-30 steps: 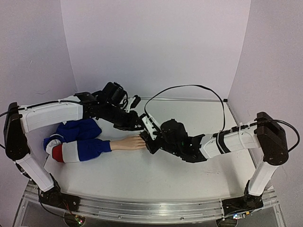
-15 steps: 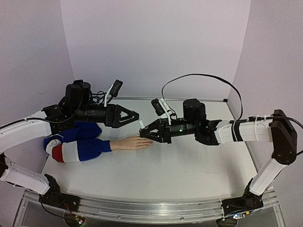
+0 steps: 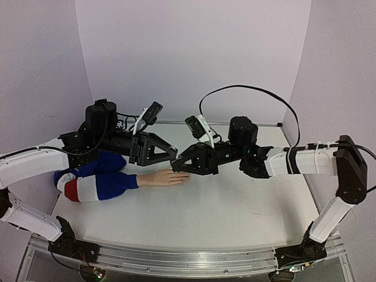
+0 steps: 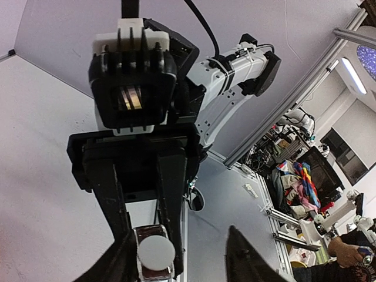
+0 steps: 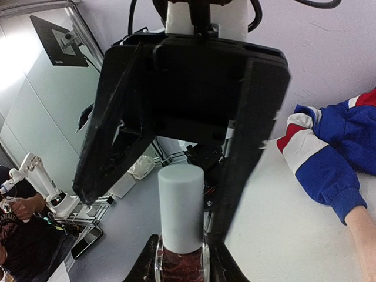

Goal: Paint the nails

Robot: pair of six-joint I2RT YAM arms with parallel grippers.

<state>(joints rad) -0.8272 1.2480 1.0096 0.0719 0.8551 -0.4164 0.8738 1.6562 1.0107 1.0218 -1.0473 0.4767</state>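
soft even light is casting faint shadows on the table; both wrist views are blurring up close.

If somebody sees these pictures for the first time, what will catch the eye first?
Two grippers meet tip to tip above the middle of the table: the right gripper is shut on a white-capped polish bottle, the left gripper open around its cap. Below them, to the left, a peach mannequin hand lies in a blue, white and red sleeve.
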